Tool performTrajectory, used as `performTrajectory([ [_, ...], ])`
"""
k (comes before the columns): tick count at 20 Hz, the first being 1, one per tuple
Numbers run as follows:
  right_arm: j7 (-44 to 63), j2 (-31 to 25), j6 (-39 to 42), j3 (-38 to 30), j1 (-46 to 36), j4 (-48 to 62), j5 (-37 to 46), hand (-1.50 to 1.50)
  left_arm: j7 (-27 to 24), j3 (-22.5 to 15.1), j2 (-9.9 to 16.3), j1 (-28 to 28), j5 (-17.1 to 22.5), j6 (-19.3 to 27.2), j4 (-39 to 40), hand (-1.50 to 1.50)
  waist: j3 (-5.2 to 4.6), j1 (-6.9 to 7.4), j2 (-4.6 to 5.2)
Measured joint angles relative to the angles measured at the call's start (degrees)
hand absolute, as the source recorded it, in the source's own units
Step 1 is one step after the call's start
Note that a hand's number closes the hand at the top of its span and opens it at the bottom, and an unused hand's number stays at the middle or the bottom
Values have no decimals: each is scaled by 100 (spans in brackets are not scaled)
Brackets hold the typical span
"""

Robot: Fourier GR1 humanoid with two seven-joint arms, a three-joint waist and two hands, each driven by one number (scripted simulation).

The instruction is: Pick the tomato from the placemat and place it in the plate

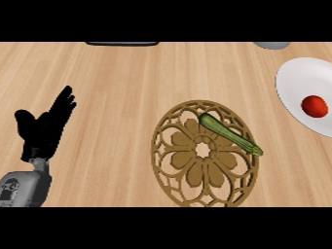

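Note:
A small red tomato point(314, 106) lies on the white plate point(305, 78) at the right edge of the head view. The round brown openwork placemat point(197, 175) sits in the middle of the wooden counter, with a green zucchini point(230, 134) lying across its upper right part. My left hand point(45, 127) stands at the lower left, fingers straight and pointing up, holding nothing and well away from the placemat. My right hand does not show.
A dark flat object point(121, 43) lies at the counter's far edge, upper middle. A grey rounded thing point(272, 45) peeks in at the top right, just above the plate.

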Motion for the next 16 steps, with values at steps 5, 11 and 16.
performTrajectory([
  [5, 316, -197, 393, -32, 4, 27, -213, -150, -2, 12, 10, -27, 12, -31, -7, 0, 13, 44, 32],
  [11, 395, -356, 494, -68, 169, -99, -444, -150, 2, -24, -48, -55, -6, -16, -18, 0, 25, 62, 59],
  [16, 470, -499, 541, -81, 314, -182, -613, -150, 15, -5, -12, -41, 20, -65, -64, 0, 32, 95, 71],
])
